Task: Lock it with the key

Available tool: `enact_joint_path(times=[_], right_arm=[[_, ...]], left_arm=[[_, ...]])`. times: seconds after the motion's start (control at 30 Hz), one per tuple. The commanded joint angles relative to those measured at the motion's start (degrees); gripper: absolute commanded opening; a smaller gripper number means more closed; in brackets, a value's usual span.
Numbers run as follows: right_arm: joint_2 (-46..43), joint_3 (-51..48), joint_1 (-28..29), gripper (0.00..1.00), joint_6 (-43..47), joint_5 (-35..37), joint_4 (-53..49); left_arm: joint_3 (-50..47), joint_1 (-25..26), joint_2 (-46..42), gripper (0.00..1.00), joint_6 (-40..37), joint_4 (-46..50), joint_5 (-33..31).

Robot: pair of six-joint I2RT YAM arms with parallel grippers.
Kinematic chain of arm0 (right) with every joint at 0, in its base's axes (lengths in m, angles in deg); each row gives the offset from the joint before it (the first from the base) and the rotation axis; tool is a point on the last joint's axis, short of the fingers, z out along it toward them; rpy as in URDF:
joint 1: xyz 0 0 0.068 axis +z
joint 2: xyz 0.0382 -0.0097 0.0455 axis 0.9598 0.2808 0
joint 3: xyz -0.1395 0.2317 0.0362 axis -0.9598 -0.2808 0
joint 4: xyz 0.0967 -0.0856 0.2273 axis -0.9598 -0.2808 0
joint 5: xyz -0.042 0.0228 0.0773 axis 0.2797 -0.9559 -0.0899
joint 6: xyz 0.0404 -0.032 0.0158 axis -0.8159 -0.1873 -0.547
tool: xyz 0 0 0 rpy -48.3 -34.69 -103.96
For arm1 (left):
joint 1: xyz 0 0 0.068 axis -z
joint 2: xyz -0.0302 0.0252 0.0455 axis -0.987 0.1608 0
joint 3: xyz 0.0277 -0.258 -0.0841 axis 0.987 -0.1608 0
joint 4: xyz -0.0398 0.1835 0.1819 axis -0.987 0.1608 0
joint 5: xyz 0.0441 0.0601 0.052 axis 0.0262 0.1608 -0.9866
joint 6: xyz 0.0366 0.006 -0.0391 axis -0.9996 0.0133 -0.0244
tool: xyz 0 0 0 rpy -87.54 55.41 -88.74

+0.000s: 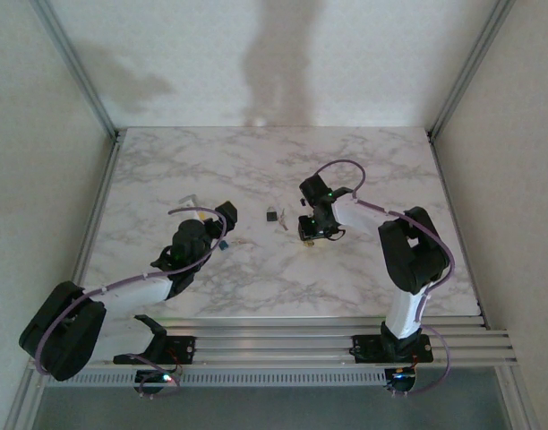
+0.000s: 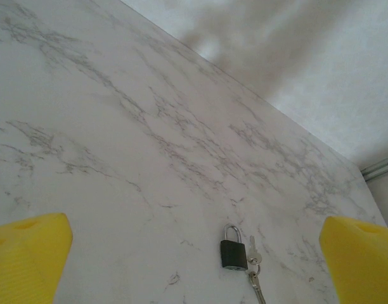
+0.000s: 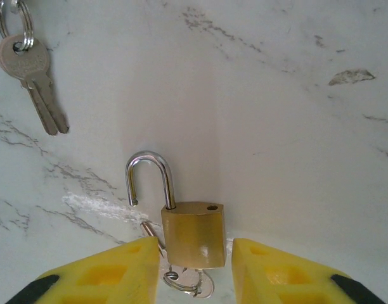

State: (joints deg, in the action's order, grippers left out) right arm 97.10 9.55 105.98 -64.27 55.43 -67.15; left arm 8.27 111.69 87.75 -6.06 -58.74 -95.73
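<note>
Right gripper (image 3: 195,252), jaws slightly parted, straddles the unshackled brass padlock (image 3: 193,231); left gripper (image 2: 195,253) spread wide; next, probably, closing the shackle.

Padlock (image 3: 193,234) between jaws of right tool (image 3: 194,246); keys (image 3: 30,76) beyond, left, on table (image 3: 276,95)

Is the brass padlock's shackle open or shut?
Open: the brass padlock has its shackle swung aside, one end free, the body's hole empty.
</note>
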Motion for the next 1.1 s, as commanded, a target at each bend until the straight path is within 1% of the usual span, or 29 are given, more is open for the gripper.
enact_joint_path(times=[0.0, 0.37, 0.7, 0.93, 1.07], right_arm=[[1.55, 1.77, 0.34, 0.38, 0.77, 1.26, -2.33], [4.27, 2.98, 0.33, 0.41, 1.23, 0.66, -2.03], [7.12, 4.09, 0.33, 0.36, 1.38, 1.46, -2.19], [8.13, 4.44, 1.20, 0.36, 1.20, 1.45, -2.38], [8.48, 4.35, 1.30, 0.32, 1.12, 1.70, -2.40]], left_arm=[[1.52, 0.35, 0.27, 0.99, 0.70, 0.56, 0.52], [1.47, 0.34, 0.10, 0.99, 0.71, 0.57, 0.51], [1.47, 0.37, -0.10, 0.99, 0.71, 0.70, 0.46], [1.49, 0.31, -0.08, 0.99, 0.78, 0.74, 0.60], [1.51, 0.35, -0.15, 1.00, 0.80, 0.74, 0.48]])
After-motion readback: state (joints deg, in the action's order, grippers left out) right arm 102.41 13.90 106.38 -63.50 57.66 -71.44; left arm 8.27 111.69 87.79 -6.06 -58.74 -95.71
